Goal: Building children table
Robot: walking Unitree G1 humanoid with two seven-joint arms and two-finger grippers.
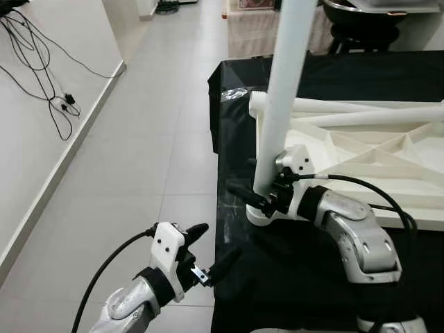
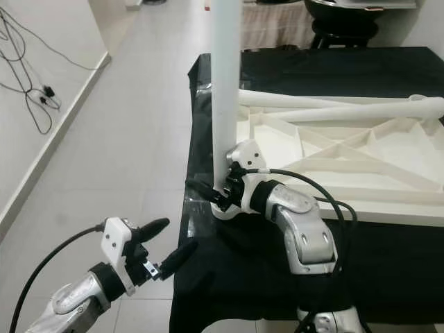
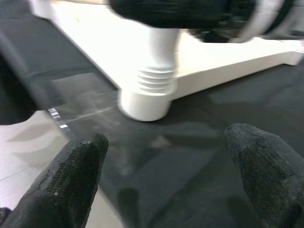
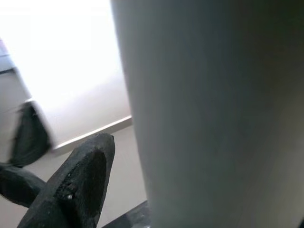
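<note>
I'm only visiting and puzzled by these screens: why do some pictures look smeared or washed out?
Left wrist view: the end effector's fingers are fairly sharp, but the leg's threaded base is soft. Right wrist view: the white leg is close and shaded grey, while the background is blown out white. Left eye view: sharp, with glare on the plastic sheet.

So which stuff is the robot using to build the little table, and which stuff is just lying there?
For the job:
- upright white table leg, held near its base by the right gripper
- upside-down white tabletop with its corner socket
- spare legs lying on the tabletop
- left gripper, open, nearby

Just lying about:
- black cables on the floor
- black cloth under the tabletop
</note>
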